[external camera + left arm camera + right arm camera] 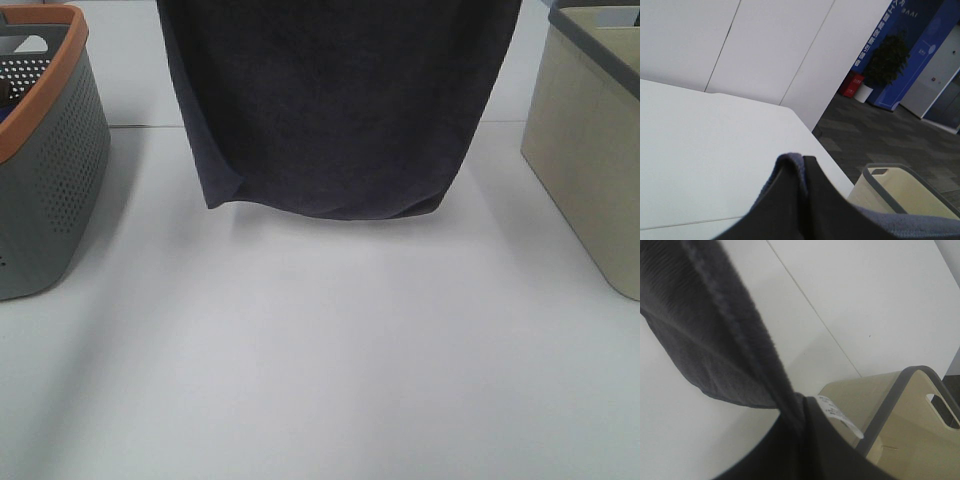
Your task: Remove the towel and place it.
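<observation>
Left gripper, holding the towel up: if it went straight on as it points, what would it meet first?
The left gripper would probably pass over the table's far edge and meet the white wall beyond; the beige bin sits off to one side. Depth is unclear.

Blue wall (pixel 888 30) reads "BAAI" (Chinese unreadable).

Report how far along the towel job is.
Done: the towel is off the table and hangs spread above it. In hand: the left hand and the right hand each pinch an upper edge, and the white tag sits by the right one. Left: placing it. It lies in neither the grey basket nor the beige bin.
</observation>
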Robot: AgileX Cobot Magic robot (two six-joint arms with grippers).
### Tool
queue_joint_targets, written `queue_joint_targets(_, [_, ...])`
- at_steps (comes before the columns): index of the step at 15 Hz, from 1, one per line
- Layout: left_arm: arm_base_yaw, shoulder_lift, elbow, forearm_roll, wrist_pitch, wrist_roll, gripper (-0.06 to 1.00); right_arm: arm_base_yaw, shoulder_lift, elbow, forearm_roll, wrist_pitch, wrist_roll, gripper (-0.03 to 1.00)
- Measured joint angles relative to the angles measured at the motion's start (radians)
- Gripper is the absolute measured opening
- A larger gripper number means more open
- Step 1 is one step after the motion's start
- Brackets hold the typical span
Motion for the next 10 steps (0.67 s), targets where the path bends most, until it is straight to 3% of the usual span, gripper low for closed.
queue_joint_targets(2, [0.059, 0.091, -0.004, -0.025, -0.185, 0.001, 0.00, -0.045, 0.003, 0.000, 0.066, -0.075, -0.006, 0.02])
queue_joint_targets(4, [0.059, 0.159, -0.045, -0.021, -0.237, 0.001, 0.00, -0.046, 0.020, 0.000, 0.076, -0.149, -0.012, 0.02])
queue_joint_targets(6, [0.059, 0.228, -0.139, -0.010, -0.235, 0.011, 0.00, -0.046, 0.066, 0.000, 0.067, -0.229, -0.014, 0.02])
queue_joint_targets(10, [0.066, 0.396, -0.448, 0.111, -0.127, -0.028, 0.00, -0.109, 0.193, -0.043, 0.052, -0.452, 0.045, 0.02])
